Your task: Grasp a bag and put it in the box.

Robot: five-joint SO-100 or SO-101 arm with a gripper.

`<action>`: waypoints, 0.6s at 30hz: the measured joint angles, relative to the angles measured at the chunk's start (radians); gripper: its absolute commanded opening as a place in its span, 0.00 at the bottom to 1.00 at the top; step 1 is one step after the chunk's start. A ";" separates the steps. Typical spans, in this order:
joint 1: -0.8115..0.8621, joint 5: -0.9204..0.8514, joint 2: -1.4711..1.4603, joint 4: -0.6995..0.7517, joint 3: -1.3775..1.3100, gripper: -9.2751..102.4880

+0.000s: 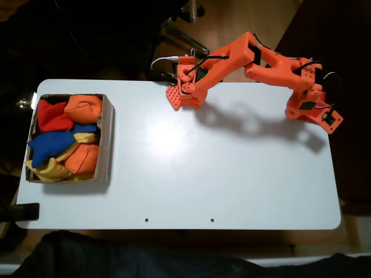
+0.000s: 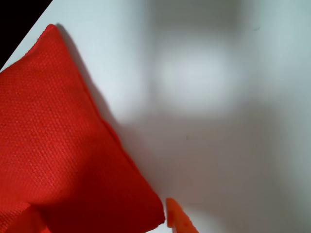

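The gripper hangs at the upper right of the fixed view, at the right edge of the white table, with the orange arm running back toward its base at upper centre. A red bag sits right at the gripper's tip, at the table's rim. In the wrist view the bag spreads across the left half of the frame, lying on the table, and an orange fingertip pokes in at the bottom edge just beside the bag's lower corner. Whether the jaws are clamped on the bag or merely alongside it cannot be told from either view. At the left of the fixed view the box rests on the table, well apart from the gripper, packed with red, orange, blue and yellow bean bags.
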 measured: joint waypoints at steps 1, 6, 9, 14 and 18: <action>0.000 0.000 -0.002 0.000 0.000 0.50; 0.000 0.000 -0.014 -0.011 -0.003 0.47; 0.000 0.003 -0.020 -0.012 -0.008 0.44; 0.000 0.003 -0.021 -0.021 -0.015 0.41; 0.000 0.003 -0.025 -0.020 -0.021 0.37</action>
